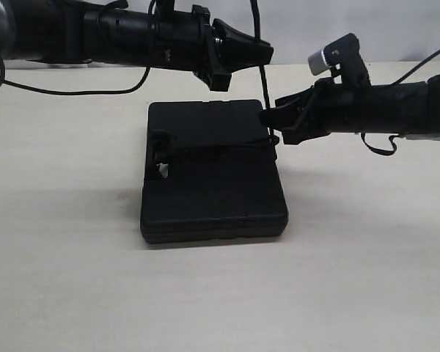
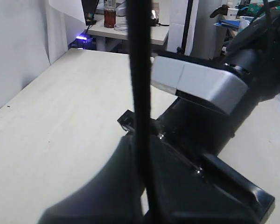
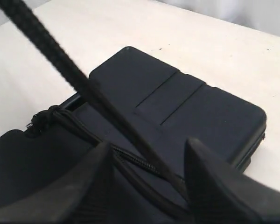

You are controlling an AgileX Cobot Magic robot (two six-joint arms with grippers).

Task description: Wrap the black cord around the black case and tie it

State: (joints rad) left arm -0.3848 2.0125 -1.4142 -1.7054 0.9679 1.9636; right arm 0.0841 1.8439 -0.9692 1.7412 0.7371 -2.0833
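A matte black plastic case (image 1: 213, 191) sits mid-frame, bare pale table (image 1: 367, 264) all around. At its right edge the right gripper (image 1: 270, 126), jaws parted, straddles a taut black braided cord (image 1: 264, 92). The left gripper (image 1: 262, 50) seemingly clamps it.

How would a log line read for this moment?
cord: across case, rising taut | left end effector: shut on cord, above case | right end effector: open, astride cord at case edge

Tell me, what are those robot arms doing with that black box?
Two robot arms are tying a black cord around a black case lying on the table. The cord already crosses the case's middle. The left gripper holds a strand taut above the case; the right gripper sits open around it at the case's edge.
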